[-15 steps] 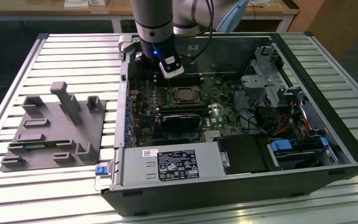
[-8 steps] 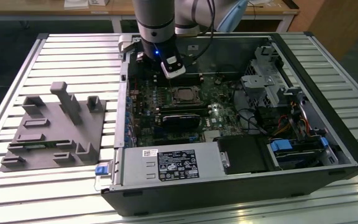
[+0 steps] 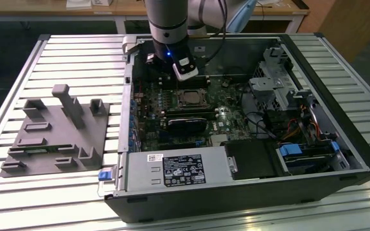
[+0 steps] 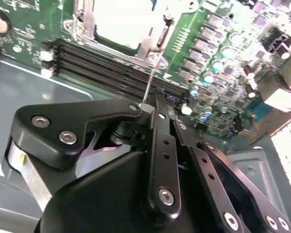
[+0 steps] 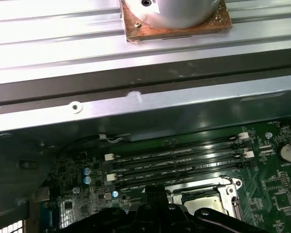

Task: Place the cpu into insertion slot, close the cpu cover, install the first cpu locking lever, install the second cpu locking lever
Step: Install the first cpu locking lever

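Slatted metal table (image 3: pixel 75 62) under open computer case (image 3: pixel 204 202). Nearest: gripper (image 4: pixel 158 99) low over memory slots (image 4: pixel 102 63), closed, just beside tip of thin wire locking lever (image 4: pixel 153 73). Beyond: cpu (image 4: pixel 119 22) seated in insertion slot (image 3: pixel 179 104), cpu cover (image 4: pixel 144 48) apparently down over it. Judged step: lever install, first or second unclear; calls for fine, steady contact on thin wire. Tight room: capacitors (image 4: pixel 218 63) beside, case wall (image 5: pixel 136 102) behind.
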You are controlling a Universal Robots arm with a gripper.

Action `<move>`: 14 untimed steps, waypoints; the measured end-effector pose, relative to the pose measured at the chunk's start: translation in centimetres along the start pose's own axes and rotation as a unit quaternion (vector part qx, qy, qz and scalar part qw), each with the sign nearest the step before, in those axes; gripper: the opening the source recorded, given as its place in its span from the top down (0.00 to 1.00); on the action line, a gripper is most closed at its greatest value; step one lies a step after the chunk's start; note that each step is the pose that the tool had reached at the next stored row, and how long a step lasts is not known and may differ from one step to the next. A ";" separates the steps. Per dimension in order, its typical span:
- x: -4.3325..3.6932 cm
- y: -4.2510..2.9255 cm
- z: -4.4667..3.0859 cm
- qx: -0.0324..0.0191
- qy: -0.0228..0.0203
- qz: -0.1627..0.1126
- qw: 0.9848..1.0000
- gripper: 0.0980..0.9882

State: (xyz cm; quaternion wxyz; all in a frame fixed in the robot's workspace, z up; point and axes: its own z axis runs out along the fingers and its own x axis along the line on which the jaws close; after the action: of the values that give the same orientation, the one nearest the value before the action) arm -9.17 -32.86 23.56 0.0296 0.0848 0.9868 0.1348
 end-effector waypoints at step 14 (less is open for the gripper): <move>-3.06 0.50 0.26 0.002 0.000 0.000 1.000 0.99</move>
State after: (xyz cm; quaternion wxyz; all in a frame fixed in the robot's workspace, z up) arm -6.06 -32.86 23.56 0.0298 0.0847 0.9871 0.1325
